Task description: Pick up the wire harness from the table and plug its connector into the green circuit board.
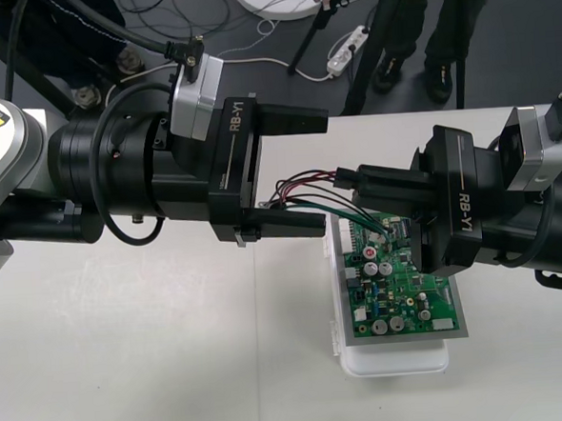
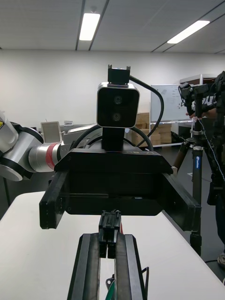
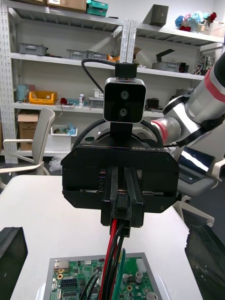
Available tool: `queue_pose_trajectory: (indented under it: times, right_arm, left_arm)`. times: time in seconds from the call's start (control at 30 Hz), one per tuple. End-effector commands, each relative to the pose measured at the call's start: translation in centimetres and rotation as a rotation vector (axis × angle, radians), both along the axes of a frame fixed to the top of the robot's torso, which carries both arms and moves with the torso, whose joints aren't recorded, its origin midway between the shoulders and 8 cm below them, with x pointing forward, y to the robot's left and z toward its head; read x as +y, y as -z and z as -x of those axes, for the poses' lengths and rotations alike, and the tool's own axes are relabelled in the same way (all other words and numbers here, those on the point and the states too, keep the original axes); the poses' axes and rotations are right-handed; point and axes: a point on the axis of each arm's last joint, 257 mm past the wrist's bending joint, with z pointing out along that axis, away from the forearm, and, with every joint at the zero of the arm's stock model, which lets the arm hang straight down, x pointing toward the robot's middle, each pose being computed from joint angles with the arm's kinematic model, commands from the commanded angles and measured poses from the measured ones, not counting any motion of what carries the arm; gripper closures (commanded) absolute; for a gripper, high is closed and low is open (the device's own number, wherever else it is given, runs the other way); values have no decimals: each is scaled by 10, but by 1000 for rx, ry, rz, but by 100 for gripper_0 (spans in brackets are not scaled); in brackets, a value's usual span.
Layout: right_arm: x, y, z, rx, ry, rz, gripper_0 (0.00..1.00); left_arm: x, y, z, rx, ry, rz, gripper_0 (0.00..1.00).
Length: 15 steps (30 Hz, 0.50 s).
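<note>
Above the far end of the green circuit board (image 1: 396,294), clamped shut on the small black plug (image 2: 110,228) of the wire harness (image 1: 289,183): right gripper (image 1: 348,181), reaching in from the board's right side. Held in the air, clear of the board, not seated in it. Trailing from the plug, red, black and green wires (image 3: 114,248), looping out beyond the board's far left corner, then bending back down toward the board's far end. Just left of that far corner, level with the plug and facing it: left gripper (image 1: 323,172), black fingers (image 3: 10,251) spread wide apart, the wire loop running in between them when seen from above. Beneath the board, a white base (image 1: 395,361), flat on the light table (image 1: 156,352), jutting out past the board's near edge.
</note>
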Motion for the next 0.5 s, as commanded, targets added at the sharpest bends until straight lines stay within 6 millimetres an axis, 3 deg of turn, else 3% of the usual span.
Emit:
queue_pose_trajectory:
  times: [0.03, 0.07, 0.1, 0.17, 0.43, 0.5]
  right_arm:
    - [6, -6, 8, -51, -18, -16, 100]
    - [6, -6, 8, -52, -17, -16, 100]
    - [6, -6, 8, -49, -17, -18, 100]
    - [6, -6, 8, -51, -18, -16, 100]
    - [6, -6, 8, -49, -17, -16, 100]
    - [6, -6, 8, -51, -17, -15, 100]
  left_arm:
    - [-5, -10, 7, 25, 5, 10, 28]
    - [-5, -10, 7, 26, 5, 11, 37]
    - [-5, -10, 7, 23, 6, 11, 39]
    - [-6, -11, 8, 25, 7, 14, 57]
    - [-13, -19, 12, 21, 25, 39, 76]
    - [-14, -21, 13, 20, 28, 45, 88]
